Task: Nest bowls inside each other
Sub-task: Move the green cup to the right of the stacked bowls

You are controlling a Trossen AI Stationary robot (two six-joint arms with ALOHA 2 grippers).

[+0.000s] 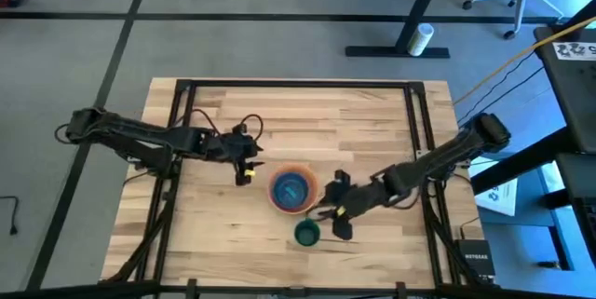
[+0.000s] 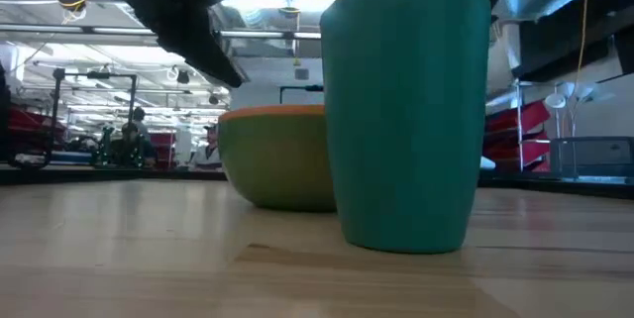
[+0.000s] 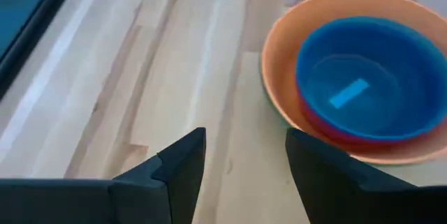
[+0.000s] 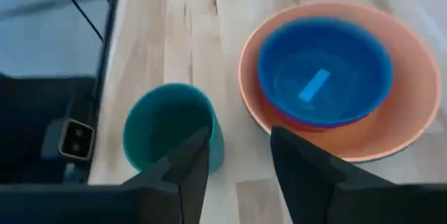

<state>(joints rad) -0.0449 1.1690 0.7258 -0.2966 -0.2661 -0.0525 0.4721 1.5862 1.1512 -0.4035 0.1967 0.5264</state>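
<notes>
right jaws point(image 4: 236, 155): spread, empty | teal bowl point(image 4: 171, 128): upright on counter point(image 4: 209, 35), just ahead, slightly off-centre, nearer than left jaws point(image 3: 244, 161), also spread | target: nested stack point(image 4: 339, 77) beside

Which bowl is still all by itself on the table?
The small teal bowl, standing alone by the right gripper. The blue bowl already sits nested inside the orange bowl.

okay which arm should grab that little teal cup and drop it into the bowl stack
Right, most likely. The right gripper, fingers open, hovers just beside the teal cup. The left gripper sits on the far side of the bowl stack, away from the cup.
</notes>
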